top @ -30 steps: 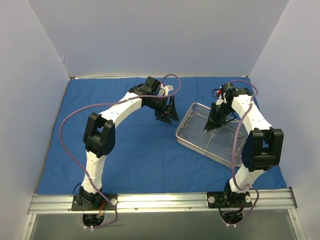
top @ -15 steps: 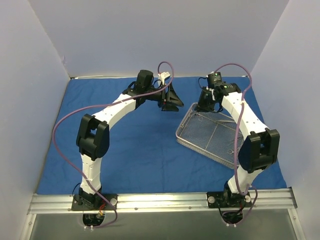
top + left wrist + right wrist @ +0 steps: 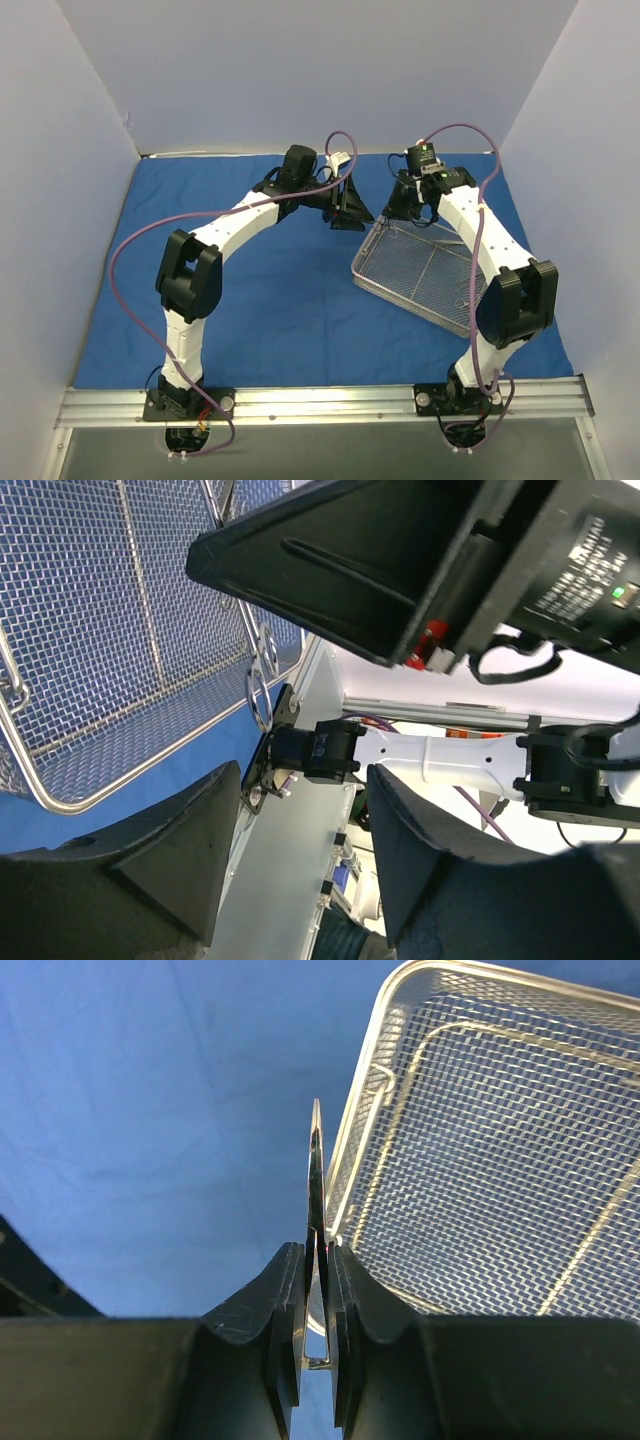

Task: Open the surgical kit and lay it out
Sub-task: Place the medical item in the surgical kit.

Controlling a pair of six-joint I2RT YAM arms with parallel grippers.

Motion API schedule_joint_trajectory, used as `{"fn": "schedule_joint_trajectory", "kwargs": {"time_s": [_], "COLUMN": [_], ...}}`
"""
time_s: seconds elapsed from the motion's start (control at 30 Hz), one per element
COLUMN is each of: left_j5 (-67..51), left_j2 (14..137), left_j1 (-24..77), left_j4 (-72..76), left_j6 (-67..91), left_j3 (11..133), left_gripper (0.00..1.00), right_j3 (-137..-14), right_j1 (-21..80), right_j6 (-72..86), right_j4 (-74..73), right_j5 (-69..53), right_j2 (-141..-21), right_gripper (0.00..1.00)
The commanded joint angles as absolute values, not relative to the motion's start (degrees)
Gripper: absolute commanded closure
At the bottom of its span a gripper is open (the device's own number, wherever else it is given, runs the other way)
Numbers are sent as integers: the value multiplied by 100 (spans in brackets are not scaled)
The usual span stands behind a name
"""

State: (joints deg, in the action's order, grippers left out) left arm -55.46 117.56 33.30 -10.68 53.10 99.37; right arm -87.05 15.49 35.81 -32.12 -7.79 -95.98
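The blue cloth lies spread flat over the table. The silver wire-mesh tray sits on it at the right, and also shows in the right wrist view and the left wrist view. My right gripper hangs over the tray's far left corner. In its wrist view it is shut on a thin metal instrument that sticks out edge-on past the fingertips. A small instrument lies in the tray's near right part. My left gripper is open and empty, just left of the tray.
The two grippers are close together at the tray's far left corner; the right arm's black head fills the top of the left wrist view. Grey walls enclose the table on three sides. A metal rail runs along the near edge.
My right gripper has lifted out of the tray's middle and moved to its far left corner. My left gripper has swung right, toward the tray.
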Motion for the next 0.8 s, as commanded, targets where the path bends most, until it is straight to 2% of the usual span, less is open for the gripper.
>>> {"fn": "schedule_joint_trajectory", "kwargs": {"time_s": [0.0,0.47,0.63,0.7,0.77], "left_j5": [-5441,-5326,-5326,-5335,-5335], "left_j2": [11768,12015,12076,12085,12102], "left_j1": [3366,3384,3375,3375,3366], "left_j4": [-1396,-1652,-1661,-1635,-1617], "left_j6": [5045,4948,4983,4992,4992], "left_j3": [10309,10582,10591,10600,10617], "left_gripper": [38,46,52,58,67], "right_j3": [-8965,-9202,-9316,-9334,-9360], "right_j1": [1635,1863,1977,2004,2030], "right_j6": [3683,3709,3709,3709,3709], "right_j4": [-3155,-3217,-3225,-3234,-3234], "right_j5": [-633,-598,-598,-598,-606], "right_j2": [-9290,-9404,-9492,-9527,-9554], "right_gripper": [100,100,100,100,100]}}
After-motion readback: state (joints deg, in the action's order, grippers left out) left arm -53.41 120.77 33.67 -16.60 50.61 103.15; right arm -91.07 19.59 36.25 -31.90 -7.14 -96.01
